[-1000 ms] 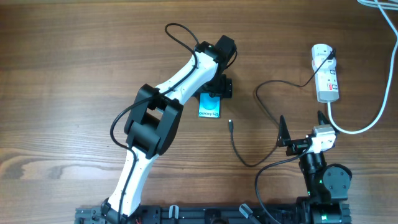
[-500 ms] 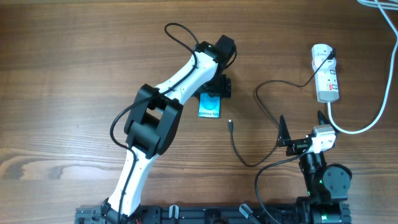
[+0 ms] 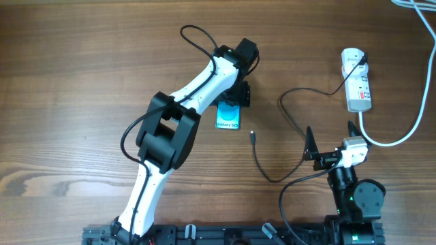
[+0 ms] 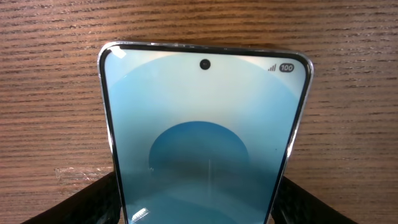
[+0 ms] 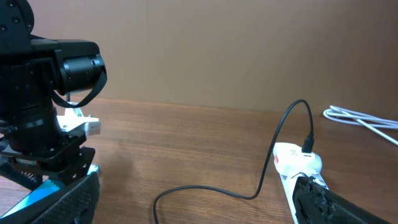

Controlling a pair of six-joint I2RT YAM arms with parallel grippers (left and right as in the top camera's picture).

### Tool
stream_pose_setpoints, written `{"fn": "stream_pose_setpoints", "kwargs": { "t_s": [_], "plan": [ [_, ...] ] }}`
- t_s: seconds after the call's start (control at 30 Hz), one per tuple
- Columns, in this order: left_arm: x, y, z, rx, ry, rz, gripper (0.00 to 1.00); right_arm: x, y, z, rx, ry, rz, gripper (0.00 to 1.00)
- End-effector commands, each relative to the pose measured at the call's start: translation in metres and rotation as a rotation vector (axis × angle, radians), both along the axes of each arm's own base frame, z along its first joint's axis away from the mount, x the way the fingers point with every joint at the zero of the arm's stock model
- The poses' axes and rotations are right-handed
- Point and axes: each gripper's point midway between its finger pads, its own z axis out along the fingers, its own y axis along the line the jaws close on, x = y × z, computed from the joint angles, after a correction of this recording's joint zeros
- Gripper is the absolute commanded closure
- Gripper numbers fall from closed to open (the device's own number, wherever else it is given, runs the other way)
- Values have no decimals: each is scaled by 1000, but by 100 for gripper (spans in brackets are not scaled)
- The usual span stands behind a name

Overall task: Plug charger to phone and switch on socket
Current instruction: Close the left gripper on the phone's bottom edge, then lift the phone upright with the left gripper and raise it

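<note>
Two small things differ from a moment ago. The left gripper (image 3: 233, 101) has drawn its jaws in from their widest, and the phone (image 3: 229, 117) sits a touch further left in the overhead frame than it did. I take that to mean the arm is closing on the phone, probably to steady or square it before the plug goes in. No plugging has begun.

In the left wrist view the phone's lit screen fills the centre. The dark fingers (image 4: 81, 202) flank its two long edges at the bottom of the frame, right against them or nearly so. Whether they already press on it, I cannot tell.

The phone lies flat on the wooden table (image 3: 68, 102) just below centre-top in the overhead view, with the left gripper over its upper end. The charger (image 3: 261, 168) loops across the lower middle. Its plug tip (image 3: 253, 135) lies loose on the wood, near the phone's lower right corner but apart from it.

The right gripper (image 3: 330, 129) stands wide open and empty at lower right, well apart from the socket (image 3: 357, 87) at upper right.
</note>
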Motion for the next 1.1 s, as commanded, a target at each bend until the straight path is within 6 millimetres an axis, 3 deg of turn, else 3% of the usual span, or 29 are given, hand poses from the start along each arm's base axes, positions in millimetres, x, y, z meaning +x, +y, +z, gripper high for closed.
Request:
{"fn": "stream_pose_setpoints", "kwargs": {
  "t_s": [0.0,0.2,0.4,0.63,0.8,0.9,1.07],
  "plan": [
    [-1,-3,0,-3,3,-2,27,0,3,1,-6,-7,15,0],
    [3,-5,35,-42,-52,-1,27,0,3,1,-6,-7,15,0],
    [-5,-11,75,-121,-64,-6,27,0,3,1,-6,-7,15,0],
    [-22,-33,141,-474,34,8,27,0,3,1,-6,-7,15,0],
    [-27,-39,195,-858,201,33,27,0,3,1,-6,-7,15,0],
    [-27,-35,234,-1108,309,41,27,0,3,1,-6,-7,15,0],
    [-24,-19,283,-1387,413,35,27,0,3,1,-6,-7,15,0]
  ]
}}
